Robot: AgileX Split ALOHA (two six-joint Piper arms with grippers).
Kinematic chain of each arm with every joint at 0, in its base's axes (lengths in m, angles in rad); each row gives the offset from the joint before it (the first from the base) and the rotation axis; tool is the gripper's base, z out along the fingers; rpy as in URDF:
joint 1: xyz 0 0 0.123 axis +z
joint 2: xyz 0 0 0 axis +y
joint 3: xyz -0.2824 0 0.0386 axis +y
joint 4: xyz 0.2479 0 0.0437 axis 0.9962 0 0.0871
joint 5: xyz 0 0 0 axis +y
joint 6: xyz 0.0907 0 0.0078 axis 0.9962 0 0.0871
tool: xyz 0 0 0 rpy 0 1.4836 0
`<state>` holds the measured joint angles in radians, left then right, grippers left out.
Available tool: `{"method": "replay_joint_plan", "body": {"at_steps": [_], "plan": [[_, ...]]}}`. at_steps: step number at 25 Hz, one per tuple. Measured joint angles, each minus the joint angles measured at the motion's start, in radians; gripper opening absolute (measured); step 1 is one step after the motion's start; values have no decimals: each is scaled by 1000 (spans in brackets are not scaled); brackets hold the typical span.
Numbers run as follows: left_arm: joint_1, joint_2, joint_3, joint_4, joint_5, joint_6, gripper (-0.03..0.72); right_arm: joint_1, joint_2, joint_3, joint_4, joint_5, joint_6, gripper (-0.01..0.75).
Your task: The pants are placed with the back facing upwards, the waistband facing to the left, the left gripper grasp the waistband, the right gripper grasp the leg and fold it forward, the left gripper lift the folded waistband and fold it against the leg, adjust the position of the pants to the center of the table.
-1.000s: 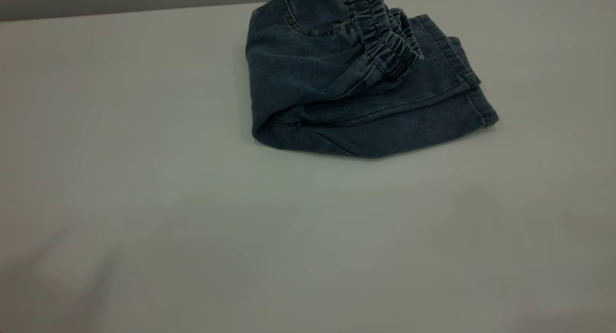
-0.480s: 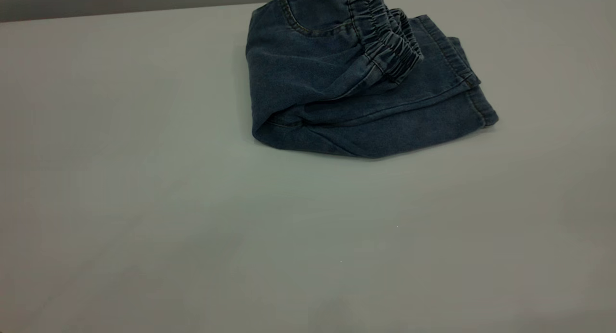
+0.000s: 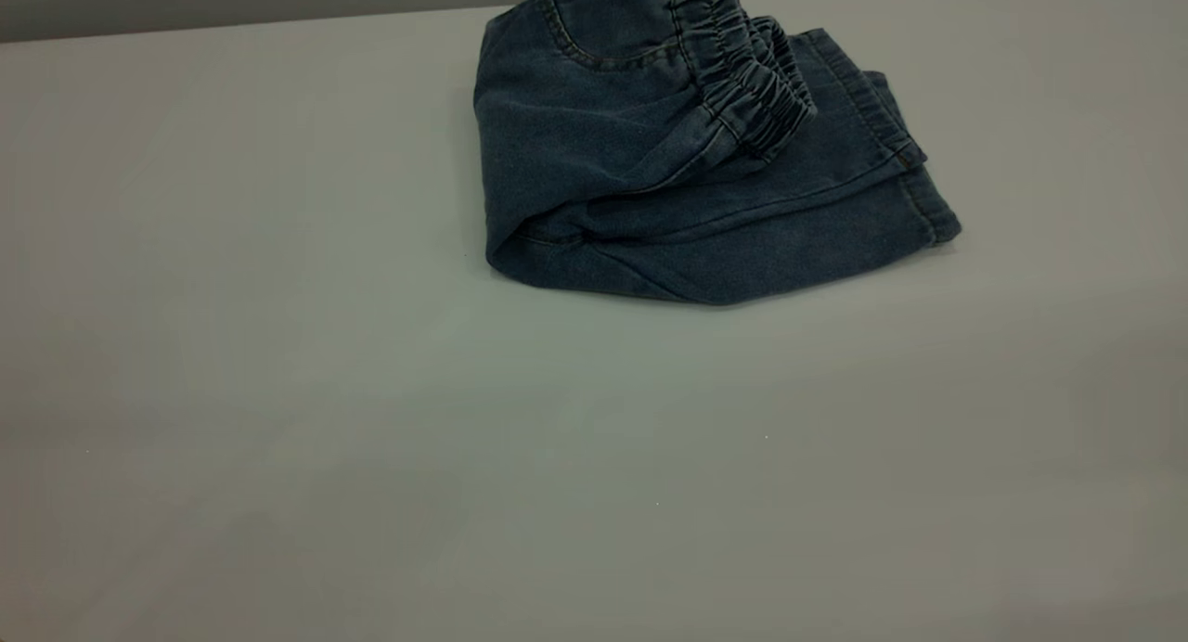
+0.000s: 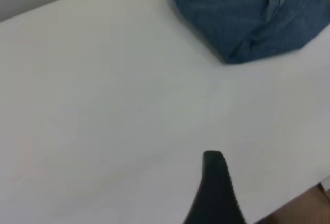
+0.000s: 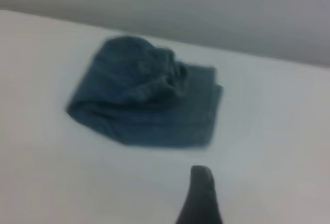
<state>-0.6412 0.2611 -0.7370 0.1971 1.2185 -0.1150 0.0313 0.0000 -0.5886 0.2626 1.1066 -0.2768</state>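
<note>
The table (image 3: 278,391) filled the exterior frame. The pants (image 3: 687,160) lay folded at upper centre-right, waistband (image 3: 742,76) gathered on top. The left gripper (image 4: 216,193) and right gripper (image 5: 201,198) hung apart from them, holding nothing; their opening couldn't be told.

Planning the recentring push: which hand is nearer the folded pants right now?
Right, judging by the wrist views. The right hand sits back from the pants, with bare table between; the left hand is well back across the table, pants far off.
</note>
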Motion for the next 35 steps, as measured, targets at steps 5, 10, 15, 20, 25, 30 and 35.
{"method": "replay_joint_plan", "body": {"at_steps": [5, 10, 15, 20, 25, 30, 35], "plan": [[0, -8, 76, -51, 1, 0, 487, 0, 0, 78, -34, -22, 5, 494], [0, -8, 110, -116, -11, 1, 487, 0, 0, 79, -43, -27, 15, 494], [0, -8, 161, -125, -77, 5, 487, 0, 0, 79, -68, -28, 65, 494], [0, -8, 218, -143, -118, 28, 487, 0, 0, 79, -68, -31, 69, 494], [0, -7, 234, -211, -142, 121, 487, 0, 0, 79, -68, -31, 69, 494], [0, -7, 234, -250, -143, 177, 487, 0, 0, 79, -68, -31, 68, 494], [0, -7, 234, -250, -140, 177, 487, 0, 0, 79, -68, -31, 68, 494]]}}
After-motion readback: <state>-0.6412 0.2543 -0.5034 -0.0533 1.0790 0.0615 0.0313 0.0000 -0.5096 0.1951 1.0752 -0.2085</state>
